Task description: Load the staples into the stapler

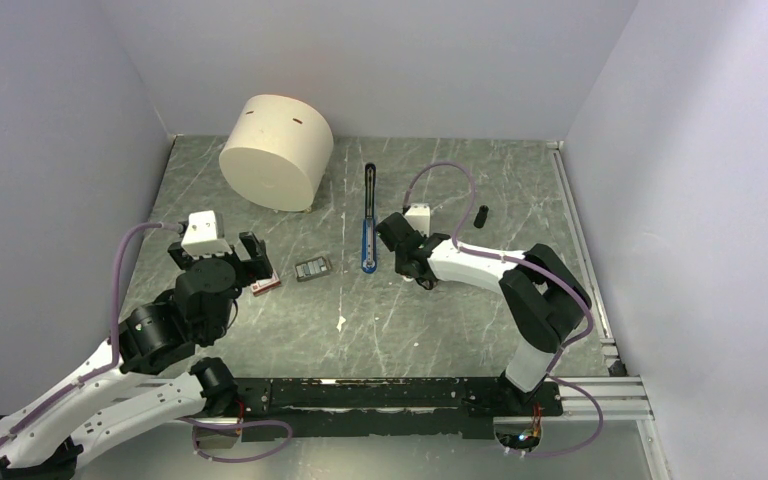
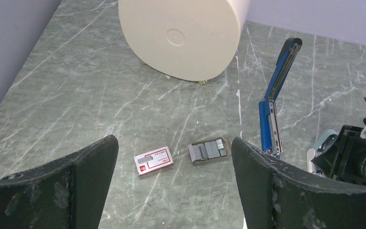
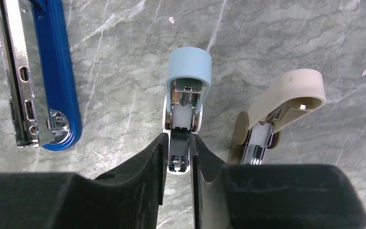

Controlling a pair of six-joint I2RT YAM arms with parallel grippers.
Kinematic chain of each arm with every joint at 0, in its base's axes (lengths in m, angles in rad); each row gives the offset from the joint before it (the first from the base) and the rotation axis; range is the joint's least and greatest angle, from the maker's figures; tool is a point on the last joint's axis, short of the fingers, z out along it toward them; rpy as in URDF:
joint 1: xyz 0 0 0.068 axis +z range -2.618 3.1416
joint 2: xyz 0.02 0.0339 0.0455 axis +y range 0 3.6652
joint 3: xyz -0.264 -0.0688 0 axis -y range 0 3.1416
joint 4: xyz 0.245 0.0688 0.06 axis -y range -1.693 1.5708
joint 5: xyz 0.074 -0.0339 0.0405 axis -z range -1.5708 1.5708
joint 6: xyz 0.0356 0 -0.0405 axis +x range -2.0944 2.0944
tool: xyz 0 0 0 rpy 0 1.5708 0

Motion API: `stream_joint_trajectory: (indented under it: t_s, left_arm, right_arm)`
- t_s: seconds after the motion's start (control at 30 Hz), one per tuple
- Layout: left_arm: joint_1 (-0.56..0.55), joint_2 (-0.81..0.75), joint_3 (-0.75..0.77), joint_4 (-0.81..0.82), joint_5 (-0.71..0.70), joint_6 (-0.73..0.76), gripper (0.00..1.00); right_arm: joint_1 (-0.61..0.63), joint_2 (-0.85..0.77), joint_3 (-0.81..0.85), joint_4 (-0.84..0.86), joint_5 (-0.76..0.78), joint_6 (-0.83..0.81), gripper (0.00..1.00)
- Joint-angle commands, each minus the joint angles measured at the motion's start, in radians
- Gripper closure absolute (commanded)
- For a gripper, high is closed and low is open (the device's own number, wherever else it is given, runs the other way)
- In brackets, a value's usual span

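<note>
The blue stapler (image 1: 368,243) lies opened flat mid-table, its black arm stretching toward the back wall; the left wrist view shows its metal channel (image 2: 270,125) facing up. The staples (image 2: 210,150) sit as grey strips in an open cardboard tray, and the red-and-white box (image 2: 153,161) lies just left of it. My left gripper (image 2: 174,191) hangs open above the table, short of both. My right gripper (image 3: 178,143) is down just right of the stapler's near end. Its fingers press both sides of a small pale-blue piece (image 3: 188,67) that rests on the table.
A beige piece (image 3: 286,95) lies close on the right of the pale-blue one. A large cream cylinder (image 1: 277,150) lies on its side at the back left. A small black cylinder (image 1: 482,215) sits at the right, well in from the metal rail (image 1: 580,235) along the side wall.
</note>
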Motion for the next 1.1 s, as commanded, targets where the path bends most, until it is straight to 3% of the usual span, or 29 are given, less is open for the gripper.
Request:
stream_joint_trajectory:
  t_s: [0.0, 0.43, 0.67, 0.73, 1.07]
  left_arm:
    - [-0.002, -0.001, 0.009, 0.017, -0.01, 0.011, 0.07]
    - [-0.002, 0.0, 0.009, 0.018, -0.004, 0.014, 0.07]
    - [-0.003, 0.002, 0.01, 0.019, -0.001, 0.014, 0.08]
    - [-0.003, 0.002, 0.01, 0.019, 0.0, 0.014, 0.08]
    - [-0.002, -0.005, 0.009, 0.017, -0.004, 0.012, 0.08]
  right_arm:
    - [-0.006, -0.006, -0.006, 0.03, 0.0, -0.019, 0.71]
    - [-0.007, -0.107, 0.042, 0.017, -0.03, -0.073, 0.66]
    - [0.007, -0.11, 0.039, 0.095, -0.22, -0.142, 0.82]
    - [0.035, -0.098, 0.049, 0.115, -0.243, -0.152, 0.83]
    - [0.241, 0.114, 0.261, 0.153, -0.229, -0.236, 0.66]
